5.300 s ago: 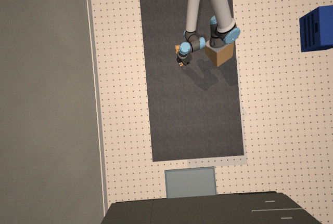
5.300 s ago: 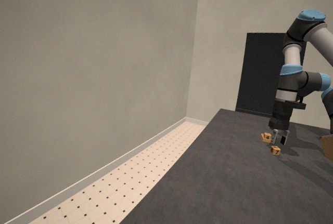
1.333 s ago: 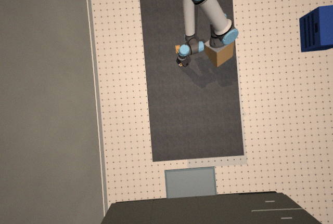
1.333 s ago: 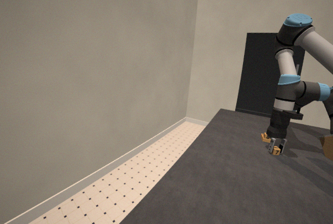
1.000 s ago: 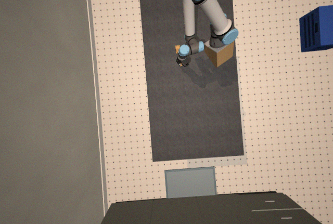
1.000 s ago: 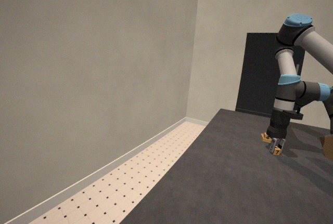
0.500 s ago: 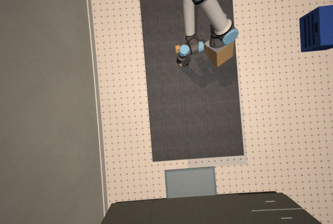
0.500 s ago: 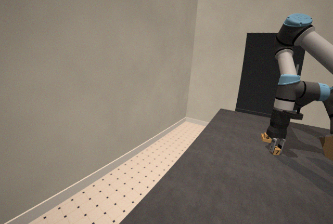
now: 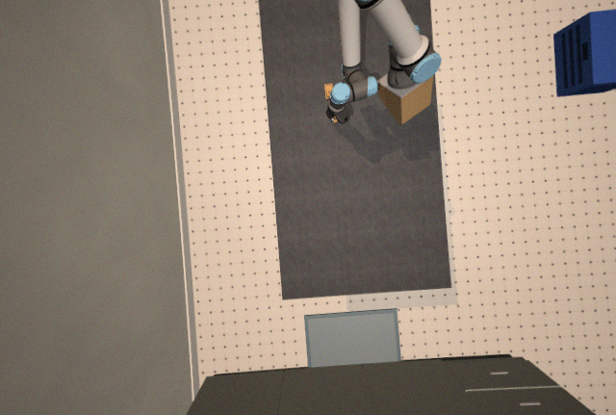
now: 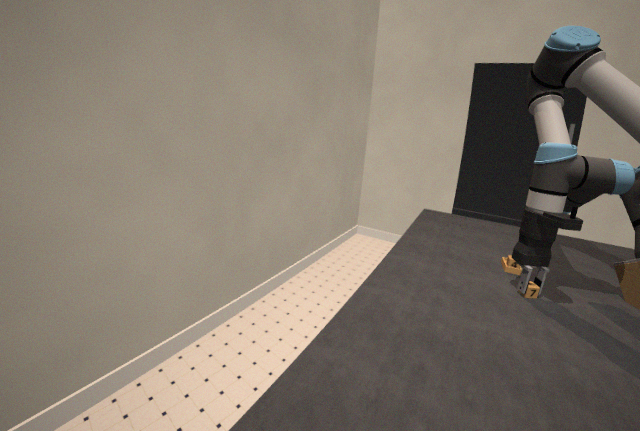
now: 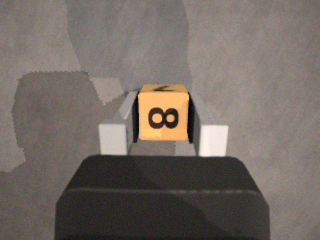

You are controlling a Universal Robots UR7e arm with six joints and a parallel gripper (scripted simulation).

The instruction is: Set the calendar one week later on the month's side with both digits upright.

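The orange cube (image 10: 531,290) (image 11: 163,116), an 8 facing up and a 7 on one side, sits outside the tray (image 10: 511,270), near it on the counter (image 9: 363,211) (image 10: 439,343). The gripper (image 10: 533,284) (image 11: 163,107) has it pinched between its fingers.

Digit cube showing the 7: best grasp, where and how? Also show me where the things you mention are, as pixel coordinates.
Come from straight above and pinch two opposite upright sides of the cube (image 10: 531,290) (image 11: 163,115), leaving the 7 and the 8 on top uncovered. It sits flat, boxy and narrower than the jaws' span; the gripper (image 10: 532,286) (image 11: 163,107) has it that way.
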